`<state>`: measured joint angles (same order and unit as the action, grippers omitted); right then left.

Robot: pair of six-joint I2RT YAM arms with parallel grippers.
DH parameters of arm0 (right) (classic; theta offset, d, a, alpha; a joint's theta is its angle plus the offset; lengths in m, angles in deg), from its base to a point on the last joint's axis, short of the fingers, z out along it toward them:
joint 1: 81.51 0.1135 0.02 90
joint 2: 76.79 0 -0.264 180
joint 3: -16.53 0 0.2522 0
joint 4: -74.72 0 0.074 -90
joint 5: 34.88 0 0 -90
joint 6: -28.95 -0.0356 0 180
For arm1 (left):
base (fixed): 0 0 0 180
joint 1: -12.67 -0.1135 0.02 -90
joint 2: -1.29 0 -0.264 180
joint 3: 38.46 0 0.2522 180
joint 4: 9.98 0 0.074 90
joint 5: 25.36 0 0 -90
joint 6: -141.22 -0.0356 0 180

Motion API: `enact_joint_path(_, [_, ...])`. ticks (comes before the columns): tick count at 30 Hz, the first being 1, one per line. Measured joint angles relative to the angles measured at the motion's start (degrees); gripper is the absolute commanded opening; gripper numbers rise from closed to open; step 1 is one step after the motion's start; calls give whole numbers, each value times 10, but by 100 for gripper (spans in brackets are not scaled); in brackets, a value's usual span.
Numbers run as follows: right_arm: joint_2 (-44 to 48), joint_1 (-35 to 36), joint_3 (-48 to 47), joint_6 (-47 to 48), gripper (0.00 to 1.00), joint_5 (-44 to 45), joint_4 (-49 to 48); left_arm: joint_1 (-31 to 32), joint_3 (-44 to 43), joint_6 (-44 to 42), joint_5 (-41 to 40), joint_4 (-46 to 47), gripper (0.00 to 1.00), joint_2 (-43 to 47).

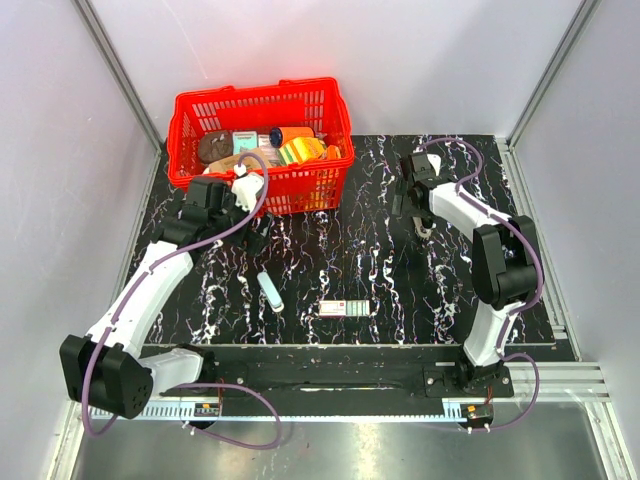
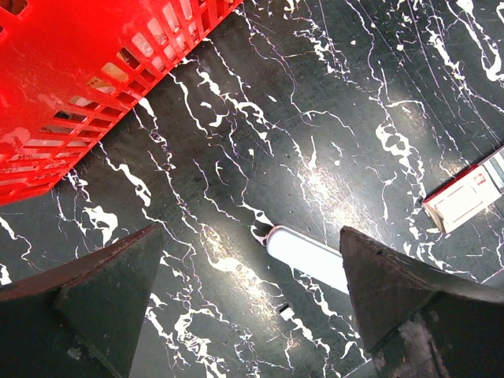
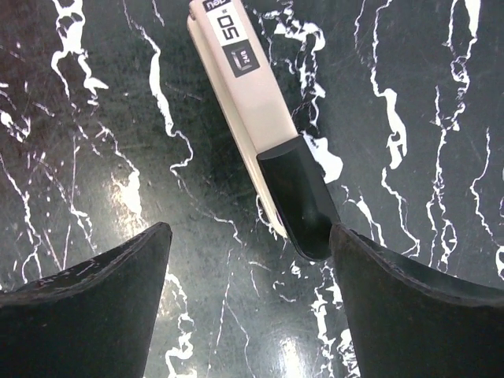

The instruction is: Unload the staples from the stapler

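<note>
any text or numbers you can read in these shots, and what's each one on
"05": large digits as they face the right wrist camera (perhaps 50 the other way up), on the beige stapler.
Lettering above the digits is cut off at the frame edge, and the small dark label below them is too small to read.
Red and white box: print too blurred to read.
Packages in the red basket: labels too small to read.

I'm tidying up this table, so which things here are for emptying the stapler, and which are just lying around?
For the job:
stapler

Just lying about:
red basket
small box
white oblong thing
</note>
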<state>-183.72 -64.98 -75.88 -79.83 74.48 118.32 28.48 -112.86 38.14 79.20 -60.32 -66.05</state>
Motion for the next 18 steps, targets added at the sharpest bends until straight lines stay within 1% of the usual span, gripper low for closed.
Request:
enact_joint_path(3, [0, -1, 7, 5, 86, 14, -18, 0, 0, -2, 0, -1, 99, 0])
enact_joint_path(15, [-6, -15, -1, 22, 86, 56, -36, 4, 0, -2, -1, -2, 99, 0])
enact_joint_path(18, [-21, -22, -12, 28, 83, 54, -41, 4, 0, -2, -1, -2, 99, 0])
